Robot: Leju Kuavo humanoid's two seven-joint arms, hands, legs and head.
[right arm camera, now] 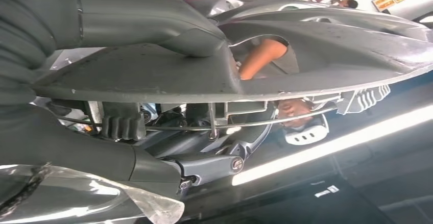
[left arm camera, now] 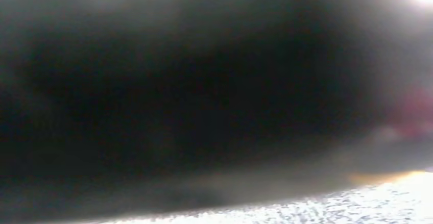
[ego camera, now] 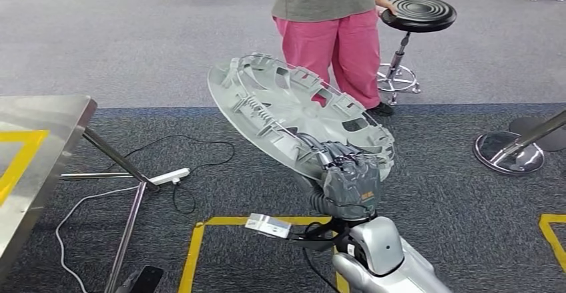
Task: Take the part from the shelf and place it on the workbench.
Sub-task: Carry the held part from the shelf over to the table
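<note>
The part is a round silver wheel cover [ego camera: 280,106] with ribs and clips on the side facing me. In the head view it hangs tilted in the air over the dark carpet, low centre. My right hand [ego camera: 350,179] grips its near rim from below. The right wrist view shows the cover [right arm camera: 332,35] edge-on, with my thick grey thumb [right arm camera: 153,25] pressed on one face and darker fingers [right arm camera: 122,127] curled behind the rim. The steel workbench [ego camera: 47,116] with yellow tape stands at the far left. The left wrist view is a dark blur.
A person in pink trousers [ego camera: 340,39] stands just beyond the cover, one hand on a black stool [ego camera: 418,13]. A white power strip [ego camera: 170,175] and cables lie under the workbench legs [ego camera: 127,233]. Yellow floor tape [ego camera: 197,246] and a chrome base [ego camera: 508,151] are nearby.
</note>
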